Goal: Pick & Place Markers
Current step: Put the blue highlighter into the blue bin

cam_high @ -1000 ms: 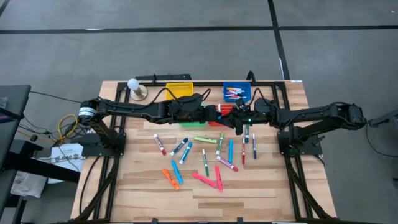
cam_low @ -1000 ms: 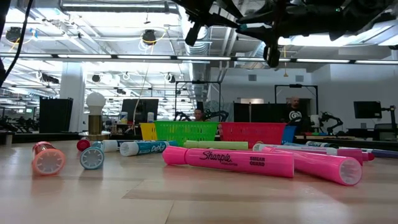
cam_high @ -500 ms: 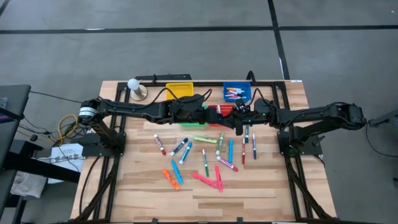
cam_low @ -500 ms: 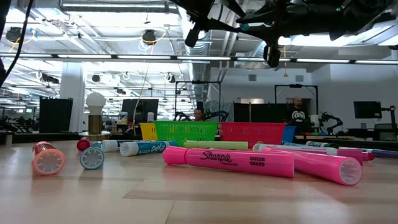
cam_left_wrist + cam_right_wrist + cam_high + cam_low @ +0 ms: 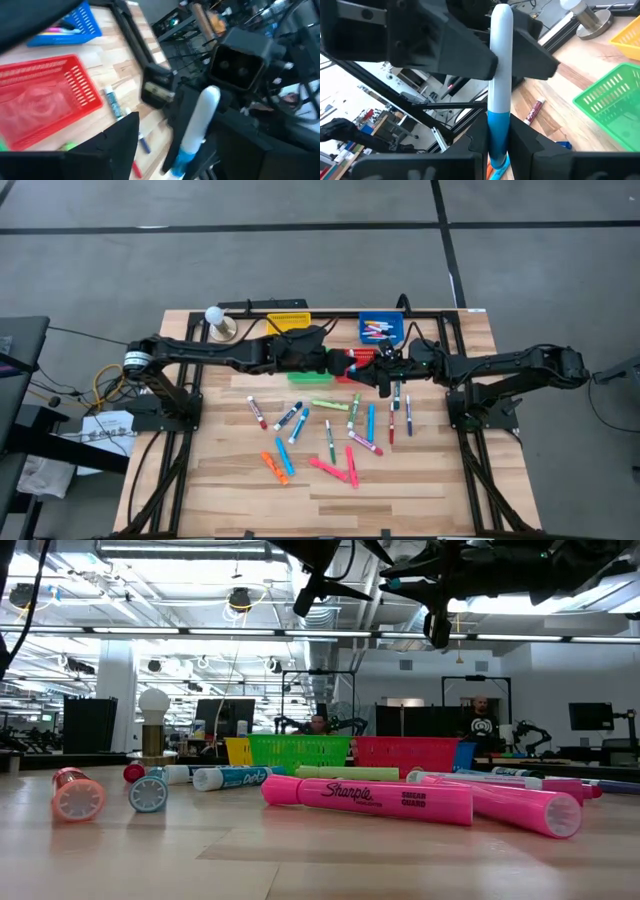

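Note:
Over the middle of the table my two grippers meet tip to tip. My right gripper [image 5: 384, 367] is shut on a white marker with a blue end [image 5: 500, 60]. My left gripper [image 5: 343, 364] is open. Its fingers [image 5: 465, 55] stand on either side of the marker's white end, with a gap showing in the left wrist view. Several other markers [image 5: 330, 435] in pink, orange, blue, green and red lie flat on the wood below. More markers lie in the blue basket [image 5: 381, 329]. My right gripper pinches the marker's blue end [image 5: 498, 131] between its two fingers [image 5: 479, 142]. The fingers come nearly level from the table's right and lie across the marker. The white part sticks out to the side of the fingers, lifted clear of the table.
A yellow basket [image 5: 288, 323] and the blue one stand at the far edge. A green basket [image 5: 303, 377] and a red basket [image 5: 358, 358] sit below the arms. A lamp-like bulb on a stand [image 5: 218, 320] is at the far left. Bare wood lies along the near edge.
My left gripper has opened and let go of the marker's white end, staying where it was. My right gripper has kept still with the marker in its fingers.

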Action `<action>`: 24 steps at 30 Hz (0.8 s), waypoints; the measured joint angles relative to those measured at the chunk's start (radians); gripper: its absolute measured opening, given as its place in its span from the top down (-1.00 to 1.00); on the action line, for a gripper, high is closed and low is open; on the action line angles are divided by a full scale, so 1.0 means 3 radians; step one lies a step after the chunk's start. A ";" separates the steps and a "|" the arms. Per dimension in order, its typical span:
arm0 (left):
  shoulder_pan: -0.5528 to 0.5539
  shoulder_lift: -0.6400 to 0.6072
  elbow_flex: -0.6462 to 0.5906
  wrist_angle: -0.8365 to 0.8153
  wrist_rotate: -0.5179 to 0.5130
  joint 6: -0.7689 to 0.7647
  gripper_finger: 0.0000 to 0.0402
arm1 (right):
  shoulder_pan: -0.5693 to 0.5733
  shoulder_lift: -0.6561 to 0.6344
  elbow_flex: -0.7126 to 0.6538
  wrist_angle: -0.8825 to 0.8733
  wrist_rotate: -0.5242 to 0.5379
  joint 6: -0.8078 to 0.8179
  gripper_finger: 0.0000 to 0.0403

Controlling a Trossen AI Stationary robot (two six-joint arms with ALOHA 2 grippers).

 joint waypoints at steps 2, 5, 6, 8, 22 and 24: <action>-0.0001 -0.0022 -0.0001 -0.0026 0.0000 0.0057 -0.21 | -0.0002 0.0000 0.0004 -0.0025 0.0000 -0.0001 0.82; -0.0003 -0.0107 -0.0004 -0.0052 -0.0002 0.0167 -0.21 | -0.0027 0.0000 0.0004 -0.0095 0.0001 -0.0001 0.82; -0.0003 -0.0141 -0.0004 -0.0070 -0.0005 0.0212 -0.21 | -0.0042 0.0000 0.0005 -0.0127 0.0000 -0.0001 0.82; -0.0003 -0.0222 -0.0002 -0.0069 -0.0015 0.0324 -0.20 | -0.0079 0.0000 0.0004 -0.0173 0.0000 -0.0001 0.82; -0.0026 -0.0788 -0.0001 -0.0890 -0.0777 0.0948 -0.19 | -0.0830 -0.0001 0.0004 -0.0686 -0.0266 -0.0285 0.82; -0.0028 -0.0820 -0.0001 -0.1029 -0.0889 0.0951 -0.19 | -0.0984 -0.0001 0.0004 -0.0817 -0.0298 -0.0373 0.82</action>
